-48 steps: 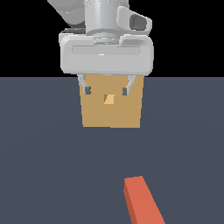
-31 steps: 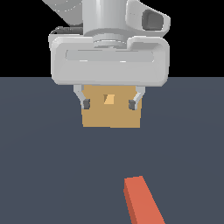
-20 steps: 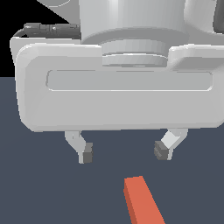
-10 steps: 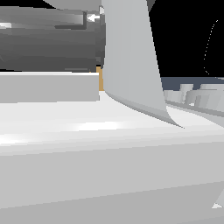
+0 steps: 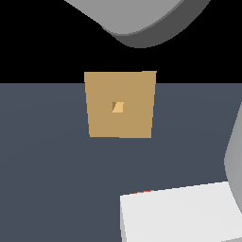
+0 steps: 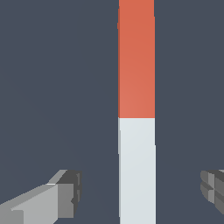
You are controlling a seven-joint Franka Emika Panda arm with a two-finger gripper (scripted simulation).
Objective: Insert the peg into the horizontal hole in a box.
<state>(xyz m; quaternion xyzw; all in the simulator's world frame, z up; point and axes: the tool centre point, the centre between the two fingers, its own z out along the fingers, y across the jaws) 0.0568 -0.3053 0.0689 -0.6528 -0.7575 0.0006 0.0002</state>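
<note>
Spread wide and empty, the pincer (image 6: 140, 192) straddles the peg (image 6: 136, 113) lying on the dark surface (image 6: 52, 87), well apart from the box (image 5: 120, 104) and its hole (image 5: 118, 107). Grasping looks underway; next, descend, then clamp the pale end.

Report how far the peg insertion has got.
Done: nothing beyond the approach; the hole in the box is empty. In hand: the open gripper straddles the white half of the peg, fingers clear of it on both sides. Left: grasp, lift, line up with the hole, push in.
</note>
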